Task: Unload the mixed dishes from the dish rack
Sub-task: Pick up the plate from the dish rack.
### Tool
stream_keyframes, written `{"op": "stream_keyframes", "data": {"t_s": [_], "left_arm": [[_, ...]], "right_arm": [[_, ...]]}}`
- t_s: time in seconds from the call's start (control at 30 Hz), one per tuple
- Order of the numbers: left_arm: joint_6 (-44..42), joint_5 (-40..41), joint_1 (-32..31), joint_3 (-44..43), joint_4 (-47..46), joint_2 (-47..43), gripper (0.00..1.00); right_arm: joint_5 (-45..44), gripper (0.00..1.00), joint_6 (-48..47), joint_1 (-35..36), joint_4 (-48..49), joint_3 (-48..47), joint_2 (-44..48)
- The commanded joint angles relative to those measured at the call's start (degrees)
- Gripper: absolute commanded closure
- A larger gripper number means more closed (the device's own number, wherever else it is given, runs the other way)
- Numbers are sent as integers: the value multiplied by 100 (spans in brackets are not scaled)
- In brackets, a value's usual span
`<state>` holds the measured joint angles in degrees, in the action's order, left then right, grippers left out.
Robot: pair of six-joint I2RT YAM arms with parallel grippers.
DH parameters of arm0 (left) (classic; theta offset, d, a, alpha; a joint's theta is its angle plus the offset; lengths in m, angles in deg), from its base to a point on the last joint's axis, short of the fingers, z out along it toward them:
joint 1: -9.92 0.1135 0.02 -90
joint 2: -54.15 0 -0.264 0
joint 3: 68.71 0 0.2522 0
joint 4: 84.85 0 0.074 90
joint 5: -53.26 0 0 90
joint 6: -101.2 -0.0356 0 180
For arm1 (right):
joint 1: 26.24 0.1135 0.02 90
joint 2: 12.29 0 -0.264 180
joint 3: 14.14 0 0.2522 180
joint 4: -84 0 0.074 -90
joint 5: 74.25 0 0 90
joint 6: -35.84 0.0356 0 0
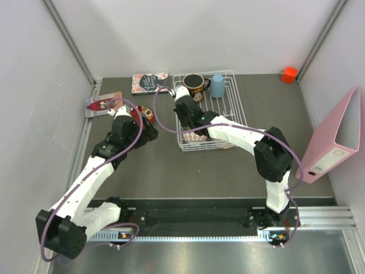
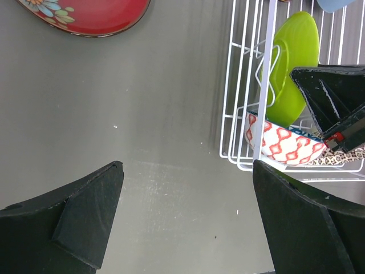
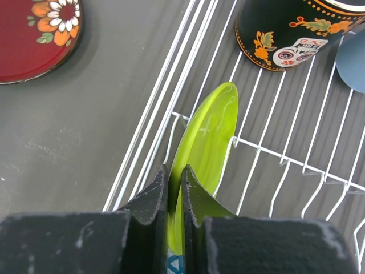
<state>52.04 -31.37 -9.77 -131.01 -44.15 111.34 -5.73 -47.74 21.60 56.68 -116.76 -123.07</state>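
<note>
The white wire dish rack (image 1: 238, 108) stands at the back middle of the table. In it a lime-green plate (image 3: 211, 131) stands on edge between the prongs, and my right gripper (image 3: 175, 177) is shut on its rim. A black mug (image 3: 285, 28) and a pale blue cup (image 3: 353, 63) stand at the rack's far end. A red-patterned bowl (image 2: 279, 142) lies at its near end. The red floral plate (image 2: 97, 14) lies on the table left of the rack. Beside it my left gripper (image 2: 188, 188) hangs open over bare table, holding nothing.
A pink binder (image 1: 333, 137) leans against the right wall. A small orange block (image 1: 290, 74) sits at the back right corner. Printed cards (image 1: 149, 82) lie at the back, left of the rack, and another card (image 1: 102, 104) lies by the left wall.
</note>
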Motion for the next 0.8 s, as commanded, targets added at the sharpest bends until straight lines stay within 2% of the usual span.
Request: {"op": "stream_keyframes", "data": {"t_s": [0.0,0.53,0.77], "left_arm": [[56,-36,-9,55,-286,29,1],[91,-106,-9,46,-365,170,1],[56,-123,-1,-147,-365,319,1]], "right_arm": [[-49,100,-307,-29,3,27,250],[-524,100,-782,-29,-367,-290,1427],[-568,100,-1089,182,-6,70,2499]]}}
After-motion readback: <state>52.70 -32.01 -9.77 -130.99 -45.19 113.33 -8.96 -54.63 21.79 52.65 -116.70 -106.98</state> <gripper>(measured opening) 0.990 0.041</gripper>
